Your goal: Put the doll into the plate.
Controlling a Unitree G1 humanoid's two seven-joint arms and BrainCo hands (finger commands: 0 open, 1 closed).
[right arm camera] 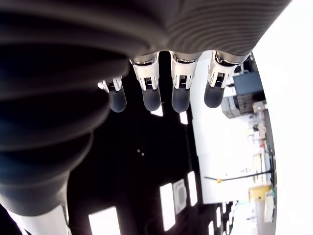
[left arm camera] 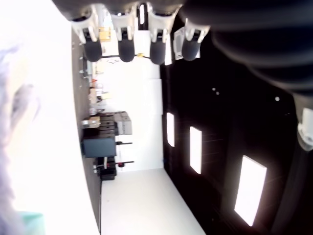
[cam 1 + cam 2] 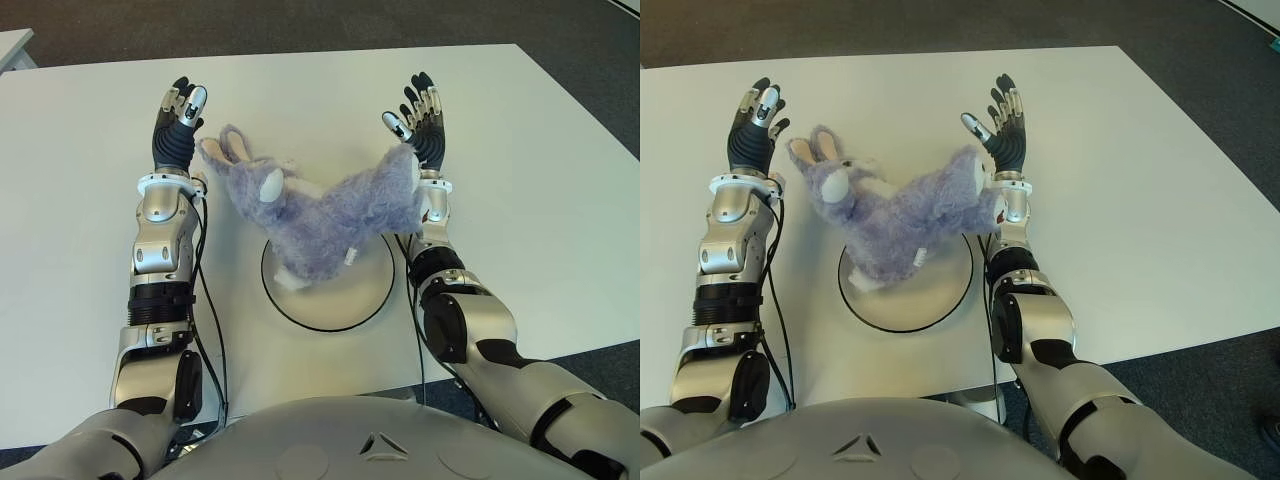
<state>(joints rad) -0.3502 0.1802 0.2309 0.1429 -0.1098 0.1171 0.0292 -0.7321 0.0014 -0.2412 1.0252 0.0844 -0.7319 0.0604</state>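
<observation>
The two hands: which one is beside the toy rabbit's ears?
The left hand, fingers spread and holding nothing. The toy rabbit lies over the plate with its ears toward that hand; the right hand is at its rear end.

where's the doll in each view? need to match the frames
Left eye view: doll at centre, between the open robot hands, over the plate.
Right eye view: doll left of centre, over the same plate.
Left wrist view: only a blurred purple strip along one edge, likely the doll.
Right wrist view: not in it.
Shared landmark: the white table.
</observation>
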